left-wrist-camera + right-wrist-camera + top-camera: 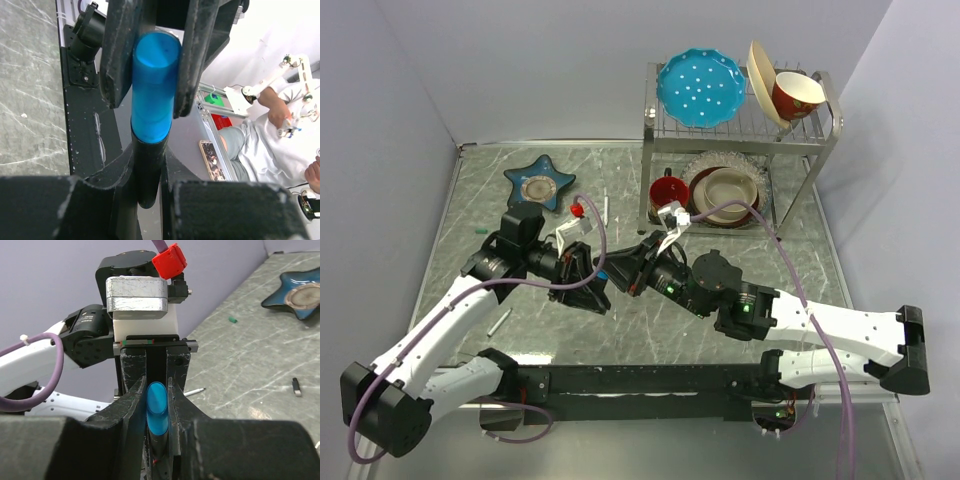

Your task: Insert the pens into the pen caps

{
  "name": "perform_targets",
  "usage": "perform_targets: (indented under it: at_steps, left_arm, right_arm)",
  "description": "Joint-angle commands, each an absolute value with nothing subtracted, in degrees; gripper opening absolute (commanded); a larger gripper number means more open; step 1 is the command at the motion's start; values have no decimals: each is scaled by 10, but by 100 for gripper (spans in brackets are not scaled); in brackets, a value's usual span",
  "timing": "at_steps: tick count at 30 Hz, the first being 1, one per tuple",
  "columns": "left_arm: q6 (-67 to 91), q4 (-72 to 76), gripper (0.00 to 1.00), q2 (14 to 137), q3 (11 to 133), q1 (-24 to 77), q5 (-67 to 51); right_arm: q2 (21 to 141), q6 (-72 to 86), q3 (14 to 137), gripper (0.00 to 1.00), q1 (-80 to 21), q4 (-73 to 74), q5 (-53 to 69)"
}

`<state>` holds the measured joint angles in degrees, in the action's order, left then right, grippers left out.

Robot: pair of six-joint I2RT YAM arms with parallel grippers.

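Rack point(817, 160) holds blue plate point(700, 88), red bowl point(797, 95) above; mug point(667, 192), bowls point(728, 195) below. Star dish point(538, 183) on bench point(650, 330). Left pincer point(148, 192) clamped on black marker point(148, 170), right pincer point(156, 387) on blue cap point(152, 85).

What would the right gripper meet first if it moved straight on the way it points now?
The left gripper: it faces the right gripper closely, with the blue-ended marker between them. Depth is unclear, but nothing else shows in that line.

On the counter point(470, 200), the left gripper point(588, 276) and right gripper point(625, 268) meet on a blue-ended marker point(603, 273), star dish point(538, 183) far left, dish rack point(647, 160) far right, thin pen point(605, 208) between
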<state>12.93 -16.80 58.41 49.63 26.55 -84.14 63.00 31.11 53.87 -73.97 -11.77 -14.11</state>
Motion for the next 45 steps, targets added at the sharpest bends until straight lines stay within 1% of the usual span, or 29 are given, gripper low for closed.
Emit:
perform_targets:
  at_steps: [1, 2, 4, 5, 6, 7, 8, 9, 11, 13, 14, 17, 18, 20, 21, 23, 25, 27, 28, 33, 37, 41, 42, 44, 45]
  left_arm:
    - [186, 11, 1, 621, 554, 235, -656]
    - [188, 8, 1, 621, 553, 236, -654]
    - [189, 2, 1, 615, 543, 241, -626]
    - [192, 1, 1, 606, 534, 243, -618]
    - [199, 2, 1, 600, 517, 248, -610]
    - [205, 3, 1, 594, 507, 251, -599]
    - [210, 3, 1, 583, 498, 255, -577]
    - [212, 2, 1, 577, 478, 259, -561]
    - [213, -23, 1, 569, 465, 264, -514]
    - [221, -48, 1, 569, 455, 270, -484]
    - [226, -57, 1, 572, 454, 272, -466]
    - [256, -76, 1, 589, 451, 290, -393]
    - [267, -75, 1, 595, 449, 305, -351]
    - [315, -58, 2, 614, 447, 322, -309]
    - [333, -48, 4, 622, 442, 343, -285]
    - [385, -26, 4, 643, 434, 367, -225]
    - [432, -4, 7, 677, 425, 404, -170]
    - [456, 22, 9, 707, 425, 430, -144]
    - [475, 25, 9, 741, 425, 435, -124]
    - [532, 68, 9, 831, 435, 465, -106]
    - [551, 56, 11, 903, 459, 486, -85]
    - [566, 41, 18, 942, 484, 501, -70]
    - [569, 35, 22, 947, 487, 504, -61]
    - [577, 17, 25, 957, 490, 508, -49]
    - [581, 13, 31, 955, 490, 508, -41]
  right_arm:
    - [703, 363, 519, 0, -861, 194, 112]
    - [696, 364, 535, 0, -860, 206, 57]
    - [673, 376, 574, 0, -851, 234, 1]
    - [665, 382, 584, 2, -845, 238, -68]
    - [651, 397, 592, 18, -831, 244, -95]
    - [644, 402, 604, 27, -822, 245, -120]
    - [638, 413, 608, 33, -813, 244, -139]
    - [626, 416, 612, 42, -800, 242, -170]
    - [611, 419, 619, 53, -798, 236, -197]
    - [582, 423, 613, 59, -795, 230, -236]
    - [571, 425, 607, 63, -796, 229, -249]
    - [533, 439, 579, 70, -795, 233, -282]
    - [514, 446, 563, 70, -795, 241, -287]
    - [496, 462, 542, 72, -794, 244, -301]
    - [477, 469, 524, 72, -793, 251, -308]
    - [460, 488, 507, 73, -793, 262, -323]
    - [435, 496, 487, 73, -793, 278, -333]
    - [412, 505, 474, 73, -792, 290, -341]
    - [406, 507, 470, 73, -792, 294, -344]
    - [370, 520, 454, 73, -791, 315, -354]
    - [352, 526, 445, 73, -792, 324, -358]
    - [338, 529, 435, 73, -793, 324, -360]
    - [338, 529, 432, 73, -792, 324, -361]
    - [337, 525, 432, 73, -794, 323, -359]
    - [339, 523, 436, 73, -793, 325, -358]
